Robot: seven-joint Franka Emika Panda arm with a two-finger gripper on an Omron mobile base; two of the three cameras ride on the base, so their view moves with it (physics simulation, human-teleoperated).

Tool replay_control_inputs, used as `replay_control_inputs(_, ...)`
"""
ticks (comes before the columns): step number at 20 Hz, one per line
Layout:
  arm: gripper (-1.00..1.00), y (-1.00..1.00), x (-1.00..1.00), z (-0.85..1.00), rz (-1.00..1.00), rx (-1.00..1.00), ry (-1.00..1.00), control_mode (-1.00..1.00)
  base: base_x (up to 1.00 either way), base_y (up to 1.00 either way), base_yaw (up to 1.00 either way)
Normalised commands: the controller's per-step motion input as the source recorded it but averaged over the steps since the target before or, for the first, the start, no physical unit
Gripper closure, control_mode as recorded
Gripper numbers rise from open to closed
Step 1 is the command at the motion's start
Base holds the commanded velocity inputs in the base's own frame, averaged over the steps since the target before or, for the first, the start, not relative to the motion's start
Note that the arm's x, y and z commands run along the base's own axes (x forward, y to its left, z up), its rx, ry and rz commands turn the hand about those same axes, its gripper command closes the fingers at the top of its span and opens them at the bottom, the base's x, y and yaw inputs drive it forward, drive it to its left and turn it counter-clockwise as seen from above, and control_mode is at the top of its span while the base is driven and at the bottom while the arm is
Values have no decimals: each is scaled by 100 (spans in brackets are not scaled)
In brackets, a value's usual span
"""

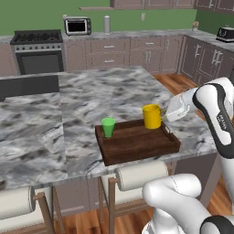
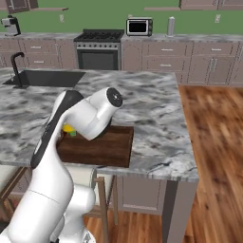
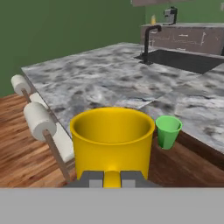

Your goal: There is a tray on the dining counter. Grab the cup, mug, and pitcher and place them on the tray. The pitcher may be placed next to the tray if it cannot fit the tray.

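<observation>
Left base view: kitchen, marble dining counter (image 1: 91, 96) with the dark wooden tray (image 1: 137, 144) near its front edge. Green cup (image 1: 108, 127) upright on the tray's left part; yellow mug (image 1: 151, 116) held above the tray's far right corner, gripper (image 1: 165, 114) at its side.

Right base view: arm covers part of the tray (image 2: 107, 147).

Hand view: fingers (image 3: 92, 178) pinch the mug's handle; cup (image 3: 168, 130) beside, apart

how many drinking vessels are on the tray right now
1: the green cup stands on the tray near its far left corner; the yellow mug is held above its far right end, with the gripper shut on its handle. No pitcher visible.
</observation>
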Motion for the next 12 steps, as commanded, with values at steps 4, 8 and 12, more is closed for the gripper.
replay_control_inputs(4,100,0,0,-14,18,0,0,-100,0,0,0)
replay_control_inputs(8,100,2,0,-23,17,0,0,-100,0,0,0)
replay_control_inputs(12,100,15,4,-35,13,0,3,-100,0,0,0)
